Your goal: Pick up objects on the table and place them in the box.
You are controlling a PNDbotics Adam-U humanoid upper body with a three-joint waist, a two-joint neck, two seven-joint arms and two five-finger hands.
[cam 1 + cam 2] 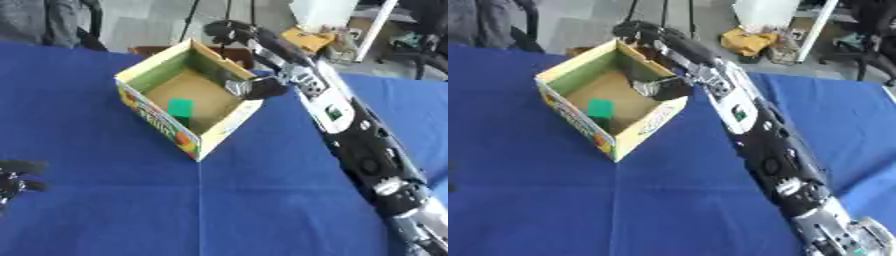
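**Right hand over the box's right wall, nothing in its fingers**

Plainly, the relation that matters is vertical: the right hand (262, 88) sits at the right wall of the box (143, 67), with the open cavity just to its left and below. One of the hand's own silvery fingers shows just inside the rim; the fingers are wide open, and hold nothing. Any release would, by my judgement, send a held thing down onto the box floor instead of onto the cloth.

Already inside lies a green block (180, 107), flat-faced and square-edged, resting on the brown cardboard floor toward the near-left corner, well clear of the hand.

Open-topped, the box is made of thin card, with pale yellow rims, green inner walls and printed fruit colours on its near-left face. It stands askew, one corner pointing near. The blue tablecloth (105, 200) beneath it is matte, with a faint crease running toward the near edge.

The right arm is much the nearer. The left hand (16, 177) is at the near left edge, well apart from the box; only dark fingers show, and I cannot tell how they are set.
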